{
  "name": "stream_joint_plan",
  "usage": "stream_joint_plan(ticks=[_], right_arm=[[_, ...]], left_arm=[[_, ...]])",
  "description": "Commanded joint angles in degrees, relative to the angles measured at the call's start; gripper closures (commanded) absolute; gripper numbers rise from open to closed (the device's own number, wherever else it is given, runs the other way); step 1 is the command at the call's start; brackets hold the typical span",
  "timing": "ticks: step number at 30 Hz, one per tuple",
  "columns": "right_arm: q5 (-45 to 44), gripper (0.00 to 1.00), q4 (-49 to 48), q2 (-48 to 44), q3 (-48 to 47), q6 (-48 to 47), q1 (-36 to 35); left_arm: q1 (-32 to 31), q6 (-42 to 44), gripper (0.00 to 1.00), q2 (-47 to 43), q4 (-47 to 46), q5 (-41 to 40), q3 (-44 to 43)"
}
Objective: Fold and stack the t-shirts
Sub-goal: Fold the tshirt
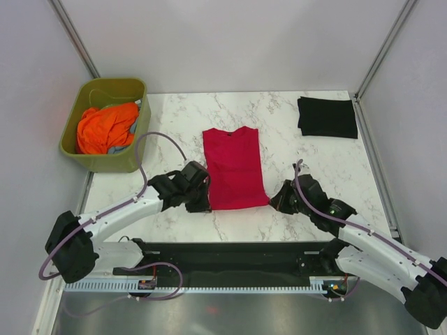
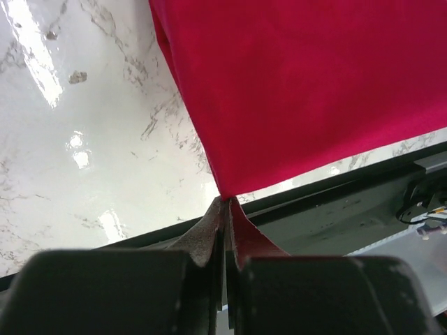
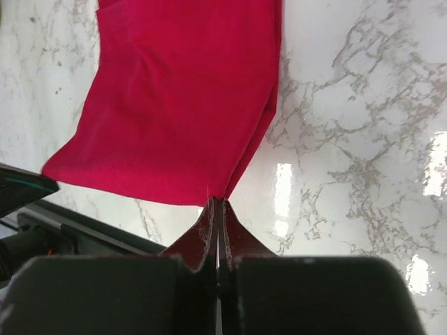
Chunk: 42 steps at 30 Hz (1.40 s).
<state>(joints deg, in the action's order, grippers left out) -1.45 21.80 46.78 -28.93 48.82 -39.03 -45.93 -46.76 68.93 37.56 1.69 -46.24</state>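
- Red tee [image 1: 234, 167] is seen in the middle of the counter [image 1: 174, 118], its near end held up off the surface. It forms a narrow oblong, with its collar at the far end and its hem at the near end.
- Its near-left hem corner is clenched by the left gripper [image 2: 225, 202]. In the left wrist view the fingers are pressed together, and the cloth tapers to a point between their tips.
- Its near-right hem corner is clenched likewise by the right gripper [image 3: 216, 202]. A doubled edge of cloth can be seen running up from the tips along the tee's right side.
- Both grippers are raised above the counter, short of its near edge, one at each end of the hem, and the body of the tee stretches away from them.
- Black tee [image 1: 327, 117] is seen folded into a flat oblong at the far right corner of the counter, well apart from the red tee and from both grippers.
- Olive tub [image 1: 105, 162] is placed at the far left beside the counter, with an orange cloth [image 1: 105, 127] bundled in it.
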Motion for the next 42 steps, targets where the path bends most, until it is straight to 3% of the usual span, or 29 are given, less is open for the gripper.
stream_joint_plan(ticks=[1, 9, 19, 29, 35, 39, 42], right_arm=[[-5.74, 1.00, -0.53, 2.50, -2.09, -0.91, -0.17], [-9.36, 1.00, -2.46, 19.20, -19.91, -10.84, 2.54], [1.35, 1.00, -6.86, 42.39, -41.10, -19.55, 14.23], [6.11, 1.00, -10.99, 61.75, -62.18, -22.01, 18.72], [8.49, 1.00, -17.14, 74.12, -69.84, -21.66, 20.22], [8.40, 0.98, -18.37, 82.12, -76.44, -21.40, 21.27], [11.20, 0.83, -19.34, 88.36, -82.15, -20.61, 22.85]], left_arm=[[0.93, 0.53, 0.98, 3.05, 4.01, -3.45, -6.49], [9.88, 6.76, 0.98, 13.23, 3.84, -1.96, -19.84], [20.00, 14.68, 0.98, 32.04, 2.52, 3.57, -44.53], [25.72, 19.15, 0.98, 52.70, 2.60, 4.64, -72.90], [28.87, 19.34, 0.98, 65.00, -0.89, 3.84, -81.19], [31.60, 18.64, 0.98, 68.79, -7.40, 5.59, -81.47], [33.62, 17.15, 0.98, 72.22, -11.79, 6.73, -81.82]])
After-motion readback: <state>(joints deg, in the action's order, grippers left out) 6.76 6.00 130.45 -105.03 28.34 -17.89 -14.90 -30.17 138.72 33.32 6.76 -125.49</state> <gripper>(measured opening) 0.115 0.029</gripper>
